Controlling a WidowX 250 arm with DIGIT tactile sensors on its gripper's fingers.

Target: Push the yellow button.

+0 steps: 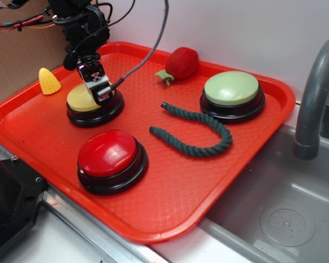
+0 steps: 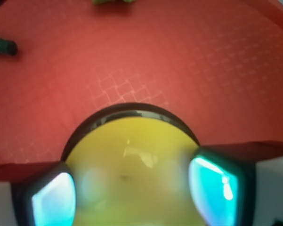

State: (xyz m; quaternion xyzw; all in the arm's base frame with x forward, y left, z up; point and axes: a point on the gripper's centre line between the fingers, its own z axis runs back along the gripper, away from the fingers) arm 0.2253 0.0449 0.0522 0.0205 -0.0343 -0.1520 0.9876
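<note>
The yellow button [image 1: 81, 100], a domed yellow top on a black base, sits at the back left of the red tray [image 1: 208, 186]. My gripper [image 1: 102, 94] points down onto its dome and appears to touch it. In the wrist view the yellow button [image 2: 132, 155] fills the lower middle, very close, and my gripper [image 2: 134, 193] straddles the dome. Its two fingertips [image 2: 212, 188] stand apart, left and right, with nothing held between them.
A red button [image 1: 109, 156] sits at the tray's front and a pale green button [image 1: 231, 90] at the back right. A green rope [image 1: 200, 137], a strawberry toy [image 1: 180, 63] and a small yellow corn toy [image 1: 49, 81] also lie on the tray. A faucet [image 1: 315, 93] and sink [image 1: 284, 213] are to the right.
</note>
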